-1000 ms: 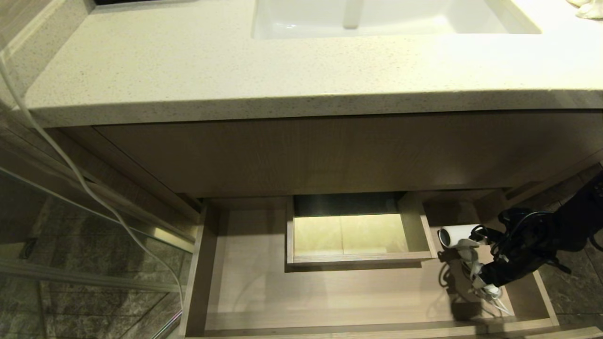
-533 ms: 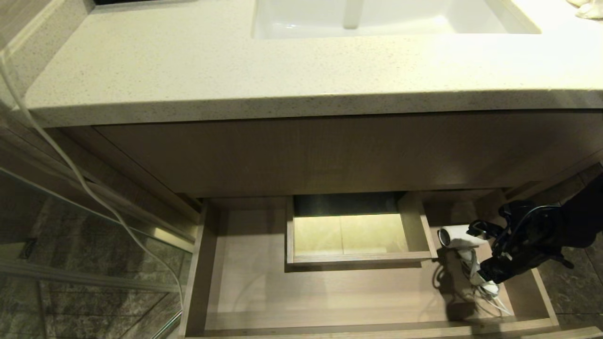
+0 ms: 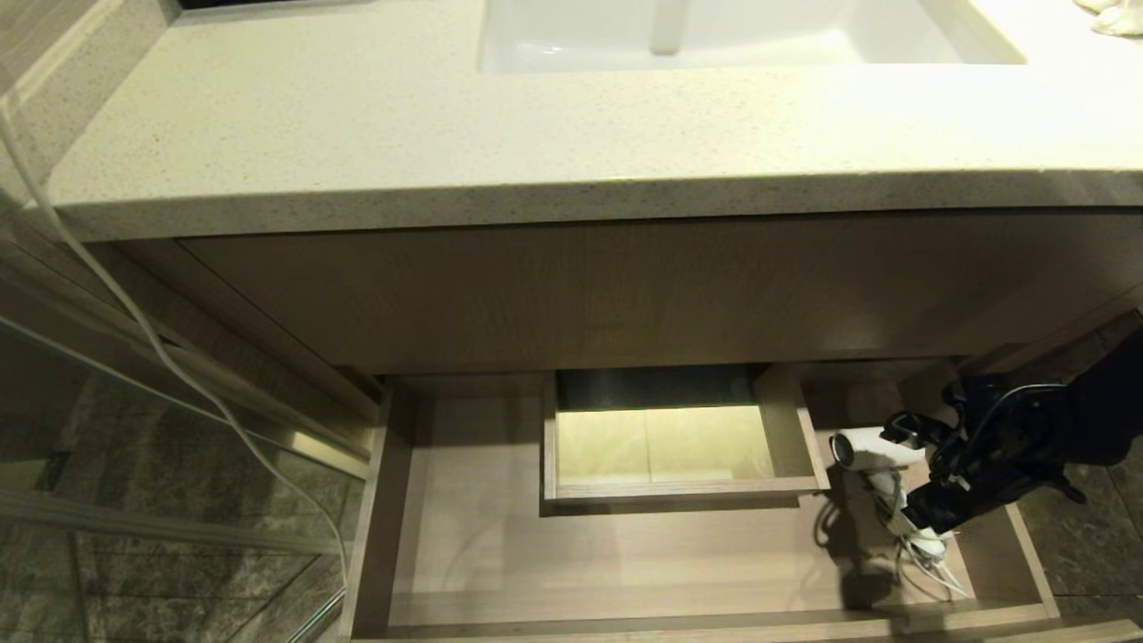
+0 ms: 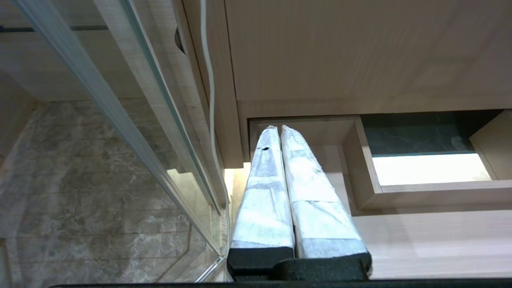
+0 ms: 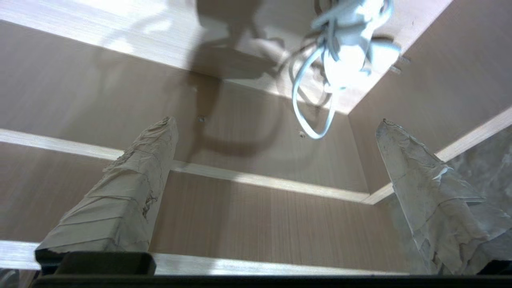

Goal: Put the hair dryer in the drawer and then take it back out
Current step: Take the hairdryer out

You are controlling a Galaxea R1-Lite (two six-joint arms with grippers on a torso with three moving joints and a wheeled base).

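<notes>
The wide wood-grain drawer [image 3: 554, 554] stands pulled out below the vanity. The white hair dryer [image 3: 871, 446] lies at the drawer's right end, barrel mouth facing left, with the cord-wound handle towards the front. My right gripper [image 3: 924, 473] hovers open just right of it. In the right wrist view the gripper [image 5: 276, 121] has nothing between its spread fingers. There the hair dryer [image 5: 352, 40] lies beyond the fingertips on the drawer floor [image 5: 260, 152]. My left gripper [image 4: 276, 127] is shut and empty, parked over the drawer's left rear corner [image 4: 312, 132].
A boxed notch [image 3: 661, 446] juts into the drawer from its rear wall. The vanity panel [image 3: 625, 286] and speckled countertop [image 3: 402, 134] with a sink [image 3: 741, 36] overhang it. A white cable [image 3: 134, 313] and a glass panel [image 3: 134, 464] are on the left.
My right gripper has lifted and drawn back slightly to the right, away from the hair dryer's handle. The hair dryer stays where it lay in the drawer. The left arm has not moved.
</notes>
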